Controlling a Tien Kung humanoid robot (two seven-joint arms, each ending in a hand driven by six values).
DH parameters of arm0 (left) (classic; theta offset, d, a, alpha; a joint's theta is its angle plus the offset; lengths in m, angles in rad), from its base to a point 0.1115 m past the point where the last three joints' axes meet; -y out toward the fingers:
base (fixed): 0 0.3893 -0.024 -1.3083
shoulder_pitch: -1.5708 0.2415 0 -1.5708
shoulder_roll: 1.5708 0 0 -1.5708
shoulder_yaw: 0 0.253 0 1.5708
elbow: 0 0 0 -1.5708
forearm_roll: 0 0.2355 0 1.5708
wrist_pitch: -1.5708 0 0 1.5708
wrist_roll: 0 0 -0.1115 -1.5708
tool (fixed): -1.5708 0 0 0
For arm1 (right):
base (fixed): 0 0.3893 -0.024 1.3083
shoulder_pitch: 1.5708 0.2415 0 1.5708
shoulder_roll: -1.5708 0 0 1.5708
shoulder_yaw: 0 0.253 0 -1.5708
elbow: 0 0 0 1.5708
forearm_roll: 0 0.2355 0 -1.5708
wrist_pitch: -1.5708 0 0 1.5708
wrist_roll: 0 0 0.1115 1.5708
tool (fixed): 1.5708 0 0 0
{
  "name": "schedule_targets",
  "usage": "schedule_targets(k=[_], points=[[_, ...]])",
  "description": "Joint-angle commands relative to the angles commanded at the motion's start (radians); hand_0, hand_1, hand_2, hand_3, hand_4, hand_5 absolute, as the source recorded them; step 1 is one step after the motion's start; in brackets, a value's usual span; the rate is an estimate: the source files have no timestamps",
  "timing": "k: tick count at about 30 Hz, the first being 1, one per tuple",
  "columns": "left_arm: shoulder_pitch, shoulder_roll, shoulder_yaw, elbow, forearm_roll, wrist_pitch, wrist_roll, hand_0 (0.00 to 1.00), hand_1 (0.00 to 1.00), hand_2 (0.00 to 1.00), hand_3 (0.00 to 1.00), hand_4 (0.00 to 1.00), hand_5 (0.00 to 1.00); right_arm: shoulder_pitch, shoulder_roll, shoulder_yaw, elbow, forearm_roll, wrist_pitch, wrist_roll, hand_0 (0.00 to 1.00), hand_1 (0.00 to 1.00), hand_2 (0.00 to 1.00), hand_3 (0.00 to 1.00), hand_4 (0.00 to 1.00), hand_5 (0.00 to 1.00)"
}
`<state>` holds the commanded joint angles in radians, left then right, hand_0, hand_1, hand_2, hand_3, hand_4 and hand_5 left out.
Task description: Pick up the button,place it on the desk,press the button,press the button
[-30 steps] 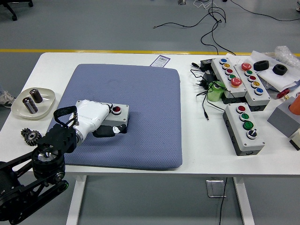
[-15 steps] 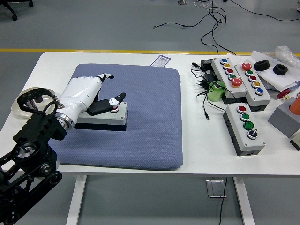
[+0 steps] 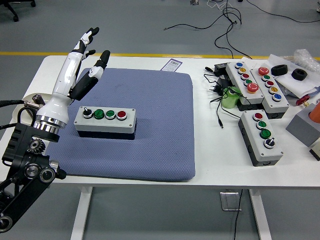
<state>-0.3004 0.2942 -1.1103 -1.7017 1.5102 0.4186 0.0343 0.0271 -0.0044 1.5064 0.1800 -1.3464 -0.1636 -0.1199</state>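
A grey button box [image 3: 105,121] lies flat on the left half of a blue mat [image 3: 150,125], its long side running left to right. Its top carries a black knob at the left, then a green button, a second green button and a red button. Nothing touches the box. The left hand [image 3: 75,70] is raised above and to the left of it, over the mat's far left corner, with its white fingers [image 3: 86,41] stretched out and spread and nothing held in them. Its black arm comes in from the lower left corner. The mat rests on a white table [image 3: 210,160]. To the right of the mat, well apart from the box, lie three more button boxes [image 3: 259,136] among black cables [image 3: 217,100].
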Motion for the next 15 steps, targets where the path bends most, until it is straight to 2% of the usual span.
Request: schedule_targets(k=[2, 4, 6, 9, 15], points=[[0.005, -0.001, -0.009, 0.002, -0.060, -0.003, -0.008, 0.906, 0.955, 0.998, 0.998, 0.675, 0.998, 0.000, -0.001, 0.000, 0.000, 0.000, 0.000, -0.001, 0.654, 0.691, 0.763, 0.653, 0.348, 0.179], [0.010, -0.002, -0.019, 0.002, -0.078, -0.005, -0.008, 0.906, 0.955, 0.998, 0.998, 0.675, 0.998, 0.000, -0.001, -0.002, 0.000, -0.001, -0.001, -0.002, 0.654, 0.691, 0.763, 0.653, 0.348, 0.179], [0.016, -0.003, -0.033, 0.003, -0.073, -0.018, -0.003, 0.896, 0.945, 0.997, 0.998, 0.675, 0.998, -0.001, -0.002, -0.007, 0.000, 0.004, -0.001, -0.002, 0.655, 0.691, 0.763, 0.653, 0.347, 0.177], [0.018, 0.000, -0.050, 0.009, -0.068, -0.065, 0.020, 0.896, 0.945, 0.997, 0.998, 0.675, 0.998, -0.006, -0.003, -0.017, 0.000, 0.014, -0.001, -0.004, 0.655, 0.691, 0.763, 0.653, 0.347, 0.177], [0.022, 0.004, -0.072, 0.015, -0.053, -0.093, 0.038, 0.885, 0.940, 0.987, 0.998, 0.679, 0.998, -0.012, -0.006, -0.032, 0.000, 0.027, -0.003, -0.006, 0.655, 0.690, 0.764, 0.653, 0.347, 0.177]])
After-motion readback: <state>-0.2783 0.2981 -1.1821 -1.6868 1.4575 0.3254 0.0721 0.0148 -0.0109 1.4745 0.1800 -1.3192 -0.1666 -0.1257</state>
